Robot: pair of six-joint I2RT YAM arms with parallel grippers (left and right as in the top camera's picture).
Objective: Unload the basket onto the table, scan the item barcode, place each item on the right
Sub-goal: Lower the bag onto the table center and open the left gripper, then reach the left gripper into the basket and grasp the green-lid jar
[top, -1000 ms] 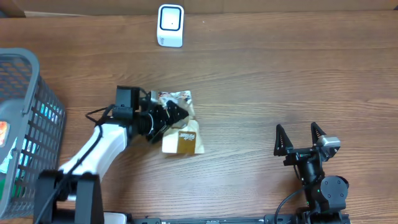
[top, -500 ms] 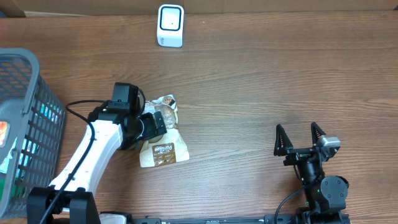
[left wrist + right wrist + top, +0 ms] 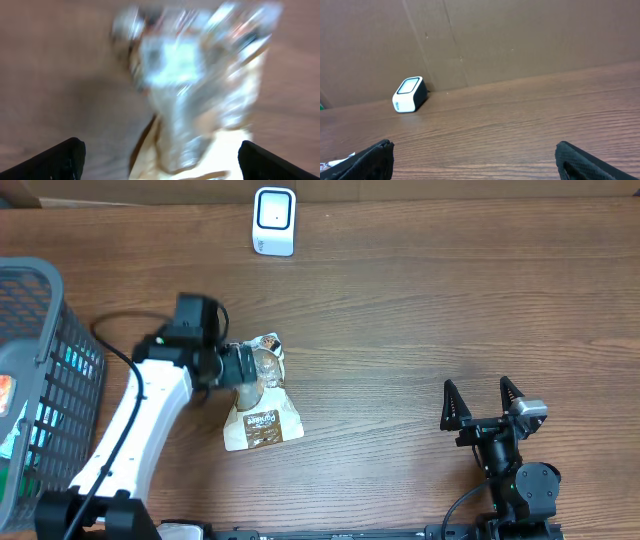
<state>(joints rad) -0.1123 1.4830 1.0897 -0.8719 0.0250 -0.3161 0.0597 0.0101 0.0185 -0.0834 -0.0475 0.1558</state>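
We see our left pincer (image 3: 248,370) wide open, holding nothing | snack packet (image 3: 265,425) well below its tips, dragged leftward since a second ago | scanner (image 3: 274,220) well beyond; regrasp likely needed.

Grey basket (image 3: 70,380) (packets inside) sits at the wooden table's (image 3: 420,310) left edge.

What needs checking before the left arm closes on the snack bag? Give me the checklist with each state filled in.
1. Left tool open: ok.
2. Snack bag within reach, left tool above its upper end: ok.
3. Bag centred between the fingers: cannot tell, the left wrist view is blurred.
4. Barcode located: cannot tell, no view shows it.
5. Scanner face unobstructed: ok.
6. Right tool open and well away from the bag: ok.
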